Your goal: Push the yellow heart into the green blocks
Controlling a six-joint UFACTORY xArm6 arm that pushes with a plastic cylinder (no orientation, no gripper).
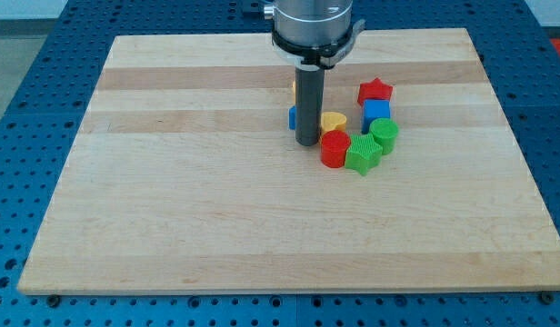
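The yellow heart point(334, 120) lies right of centre on the wooden board point(216, 209), just right of my rod. My tip point(307, 143) rests on the board, touching or nearly touching the heart's left side. A green star point(362, 154) and a green round block point(385, 134) sit just below and right of the heart. A red round block point(335, 149) stands directly below the heart, beside the green star.
A blue cube point(376, 113) and a red star point(375, 91) sit right of the heart. A blue block point(293, 118) and a yellow block point(294, 88) show partly behind the rod. The board's edges meet a blue perforated table point(44, 109).
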